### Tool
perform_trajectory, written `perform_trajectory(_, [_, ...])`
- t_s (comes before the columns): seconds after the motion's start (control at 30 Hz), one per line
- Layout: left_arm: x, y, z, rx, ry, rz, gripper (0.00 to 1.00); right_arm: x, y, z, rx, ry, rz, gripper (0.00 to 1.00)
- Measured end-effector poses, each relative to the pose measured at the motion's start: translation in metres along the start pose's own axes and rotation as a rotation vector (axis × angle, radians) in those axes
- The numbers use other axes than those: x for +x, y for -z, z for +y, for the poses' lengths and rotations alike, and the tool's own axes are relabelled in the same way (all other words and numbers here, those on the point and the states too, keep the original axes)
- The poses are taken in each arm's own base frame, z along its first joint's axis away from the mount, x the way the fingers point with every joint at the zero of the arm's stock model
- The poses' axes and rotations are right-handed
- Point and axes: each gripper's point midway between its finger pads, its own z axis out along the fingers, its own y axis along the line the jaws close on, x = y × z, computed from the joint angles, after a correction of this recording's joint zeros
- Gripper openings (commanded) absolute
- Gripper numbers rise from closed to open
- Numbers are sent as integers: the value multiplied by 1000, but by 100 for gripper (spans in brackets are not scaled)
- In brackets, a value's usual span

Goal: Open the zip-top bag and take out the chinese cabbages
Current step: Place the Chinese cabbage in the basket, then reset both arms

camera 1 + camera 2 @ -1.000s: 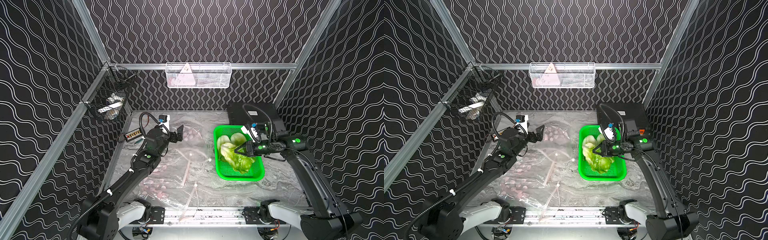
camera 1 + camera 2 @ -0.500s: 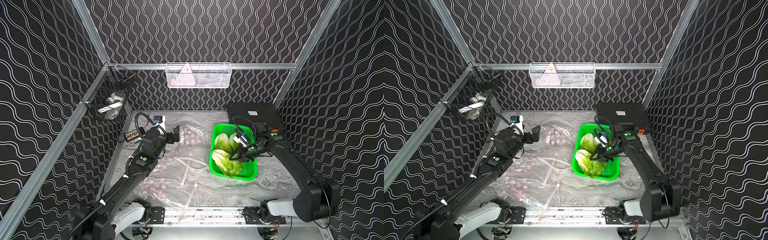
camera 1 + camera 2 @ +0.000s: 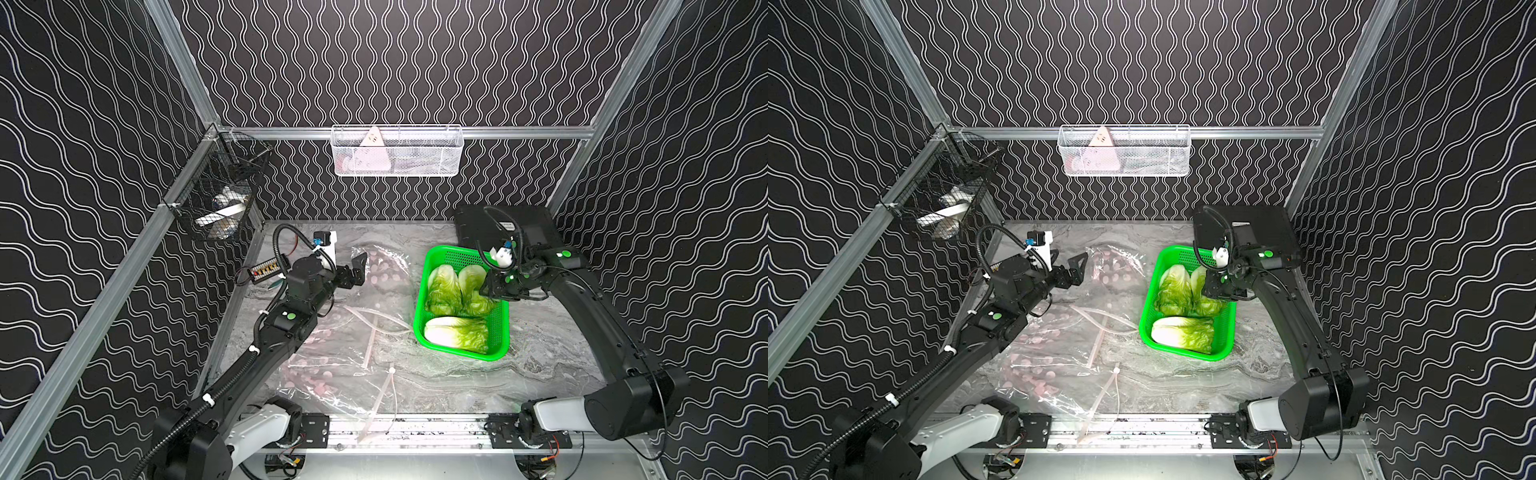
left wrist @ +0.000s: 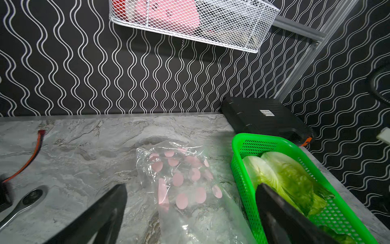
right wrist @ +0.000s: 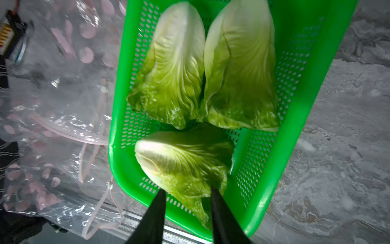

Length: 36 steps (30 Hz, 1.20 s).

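Three chinese cabbages lie in a green basket (image 3: 503, 332): two side by side (image 3: 442, 286) (image 3: 471, 286) and one across the near end (image 3: 457, 334); the right wrist view shows that near one (image 5: 181, 160) too. My right gripper (image 3: 487, 291) (image 5: 186, 196) hovers over the basket, jaws a little apart, with nothing between them. The clear zip-top bag (image 3: 332, 353) (image 4: 185, 190) with pink dots lies flat and crumpled left of the basket. My left gripper (image 3: 357, 270) (image 4: 190, 211) hangs wide open above the bag's far end.
A black box (image 3: 505, 224) sits at the back right behind the basket. A white wire basket (image 3: 397, 151) hangs on the back wall and a black one (image 3: 224, 195) on the left wall. A terminal strip (image 3: 266, 272) and a ratchet wrench (image 4: 23, 202) lie at the far left.
My right gripper carried a cabbage down to the near end of the basket, let it go and drew back above the basket. The left arm shifted slightly to the left.
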Motion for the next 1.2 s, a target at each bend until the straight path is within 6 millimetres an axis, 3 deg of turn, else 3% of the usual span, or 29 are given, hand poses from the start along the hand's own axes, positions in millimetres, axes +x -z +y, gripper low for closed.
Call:
perform_trajectory(0.1, [-3,0,-2,6,0,-5,99,4,-16,15,-114,-30,22,9])
perform_trajectory(0.27, [0,2,-2,8,0,9,99,33,-56,16,-202,-107,121,7])
perform_trajectory(0.33, [2,1,-1,6,2,16,99,39,-67,12,-204,-129,127,17])
perform_trajectory(0.4, [7,-3,2,-10,17,29,99,36,-73,7,-186,-135,105,35])
perform_trajectory(0.47, [14,-8,8,-34,18,50,99,18,-70,7,-181,-111,25,56])
perform_trajectory(0.53, [22,-15,16,-75,15,70,99,-7,-64,9,-171,-69,-83,71])
perform_trajectory(0.63, [27,-25,43,-210,-34,130,99,-52,-48,6,-114,9,-265,78])
perform_trajectory(0.7, [11,-27,63,-309,-84,128,99,-80,-33,-1,-45,79,-429,86])
perform_trajectory(0.77, [-8,-19,81,-391,-124,96,99,-89,-23,-15,33,136,-578,100])
perform_trajectory(0.87, [-32,15,115,-485,-132,6,99,-90,-15,-47,158,188,-794,100])
perform_trajectory(0.93, [-38,40,136,-529,-118,-78,99,-90,-10,-74,251,178,-885,100])
perform_trajectory(0.97, [-33,49,142,-533,-117,-120,99,-93,-4,-89,294,157,-925,100])
perform_trajectory(1.07, [5,54,150,-506,-120,-160,99,-99,9,-123,371,83,-1026,100])
perform_trajectory(1.13, [34,56,164,-525,-100,-142,99,-91,-4,-149,395,23,-1028,100])
perform_trajectory(1.2, [49,57,172,-536,-80,-145,99,-75,-33,-171,409,-34,-966,100])
